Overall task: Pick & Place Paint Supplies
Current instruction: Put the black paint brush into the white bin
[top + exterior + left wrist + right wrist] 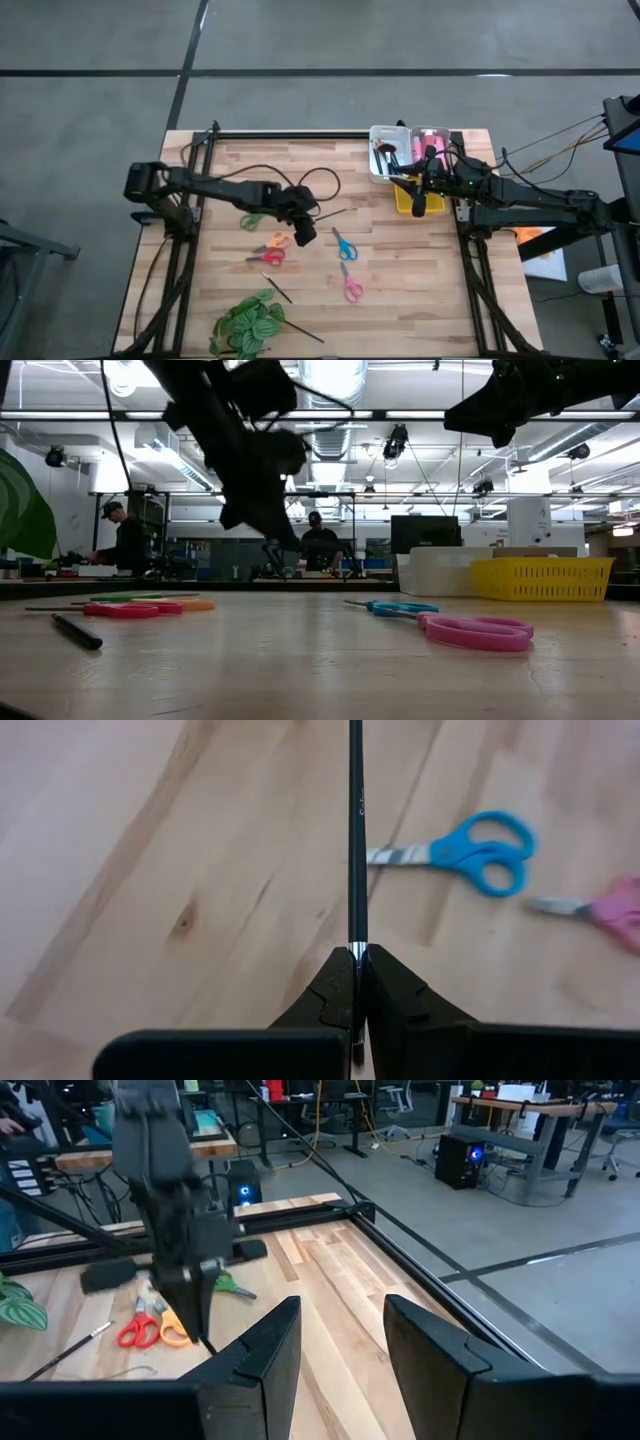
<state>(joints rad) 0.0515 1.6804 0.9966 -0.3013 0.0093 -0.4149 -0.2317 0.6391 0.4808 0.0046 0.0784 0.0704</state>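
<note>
we count five scissors on the table (420, 300): green (250, 221), orange (277, 241), red (268, 257), blue (344, 244) and pink (351, 287), plus two loose brushes (277, 288) near the plant (245, 325). a white bin (379, 165) holding more brushes and pink tubes and a yellow basket (405, 205) sit at the far right corner. the left gripper (305, 235) hangs tilted over the middle, pinched tight on a thin dark brush (356, 830), while the right gripper (418, 207) hovers over the basket, fingers parted and empty.

No text can be read; the brush (356, 830) handle bears tiny pale lettering (perhaps a brand), too small.
</note>
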